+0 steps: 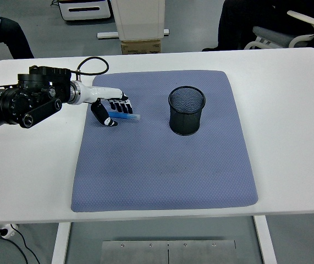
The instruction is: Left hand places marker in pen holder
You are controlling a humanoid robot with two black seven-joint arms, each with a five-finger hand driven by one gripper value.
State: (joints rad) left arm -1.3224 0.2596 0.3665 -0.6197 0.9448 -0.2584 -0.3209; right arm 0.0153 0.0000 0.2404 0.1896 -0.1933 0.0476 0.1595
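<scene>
A blue marker lies on the blue-grey mat near its upper left corner. My left hand comes in from the left and is curled down over the marker, fingers on top of it and thumb below, closing on it. Much of the marker shows between the fingers and thumb. The black mesh pen holder stands upright on the mat, to the right of the hand. The right hand is out of view.
The mat covers the middle of the white table. A cable loops behind the left wrist. A person sits at the top left, another stands at the top right, and a chair is beyond the table.
</scene>
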